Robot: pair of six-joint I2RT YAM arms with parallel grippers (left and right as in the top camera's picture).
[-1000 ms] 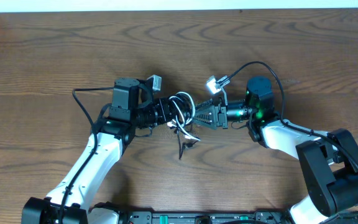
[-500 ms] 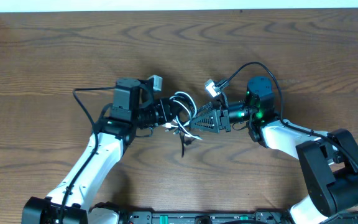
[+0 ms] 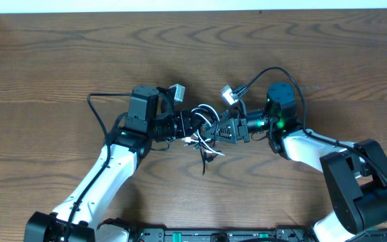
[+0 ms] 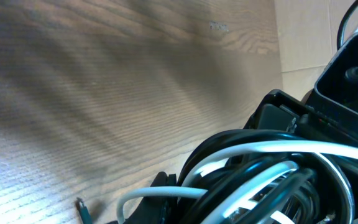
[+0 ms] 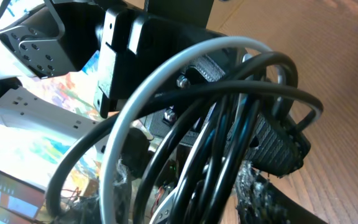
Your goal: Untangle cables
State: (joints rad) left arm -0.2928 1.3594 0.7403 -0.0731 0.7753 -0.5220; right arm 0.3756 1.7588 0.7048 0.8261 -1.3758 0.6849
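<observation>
About mid-desk on the brown wood-grain desk (image 3: 79, 54) the two arms meet nose to nose w/ the tangle btwn them. The thin white flexible cord (image 4: 272, 147) and the thin black flexible cord (image 5: 219, 146) are looped through each other in one tight bunch of coils, right where the two arm tips face each other. The left pincer (image 3: 192, 125) is clenched on that bunch. Overhead, the coils sit right at its tip. In the left wrist view they fill the lower right corner, a white strand arcing over black ones, too close for the fingers to show. The right pincer (image 3: 220, 130) comes at the bunch from the opposite side, its front end in among the same coils. In the right wrist view black loops and one white-grey strand cross in front of a ribbed black pad, but I can't tell whether this pincer is clamped on a cord or standing loose (too much cord in the way). Overhead, below the bunch, a short white stretch and a thin black tail run toward the near edge, the black tail reaching furthest. A small dark tip shows low left in the left wrist view, over bare wood; which cord it belongs to is unclear. A thick black arm cable (image 3: 277, 68) arcs over the right arm's wrist, apart from the tangle.
</observation>
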